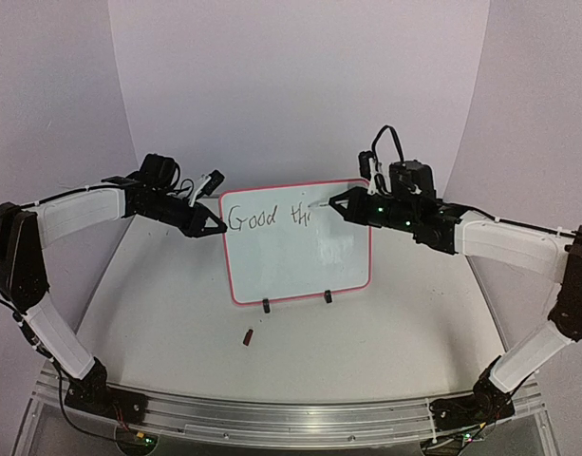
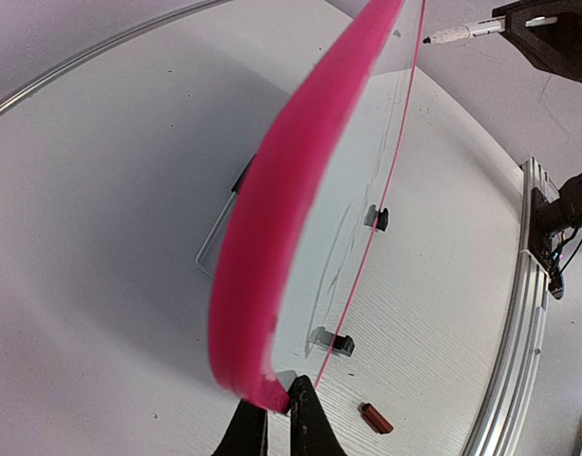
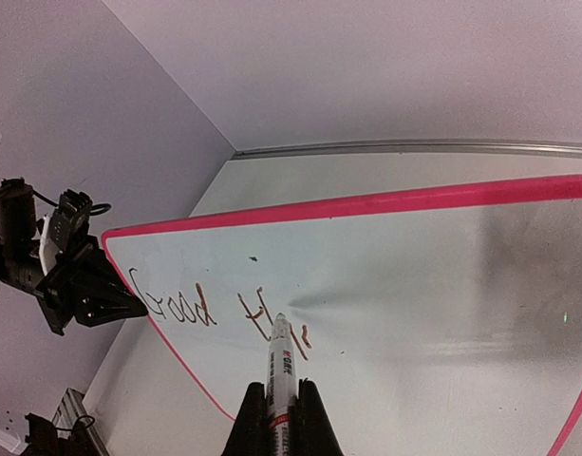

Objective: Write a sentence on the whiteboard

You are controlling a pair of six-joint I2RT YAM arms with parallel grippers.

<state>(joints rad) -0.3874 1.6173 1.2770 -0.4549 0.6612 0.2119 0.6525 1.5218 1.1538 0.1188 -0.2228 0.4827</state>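
The whiteboard point(image 1: 300, 252) is standing upright near the middle of the bench point(image 1: 158, 313) on two black clip feet point(image 1: 266, 306). A thin pink-red frame with rounded corners is rimming its glossy white face. The sentence point(image 1: 268, 218) is running along the top left in dark handwriting, reading "Good th" with a short stroke after it.

The left pincer point(image 1: 217, 227) is pinching the frame at the board's left edge, its fingers closed on it. The right pincer point(image 3: 279, 418) is gripping a white marker point(image 3: 280, 361), whose tip is just off the board near the end of the lettering.

Blank white surface is lying to the right of the words and across the whole lower half. A small dark red cap point(image 1: 248, 335) is lying on the bench in front of the board, apart from the feet, between them and the aluminium rail point(image 1: 291, 413) at the near edge.

The left wrist view is catching the board almost edge-on, so the writing is unreadable there. The right wrist view is cutting off the board's lower edge and hiding the feet, and the marker is covering part of the lettering.
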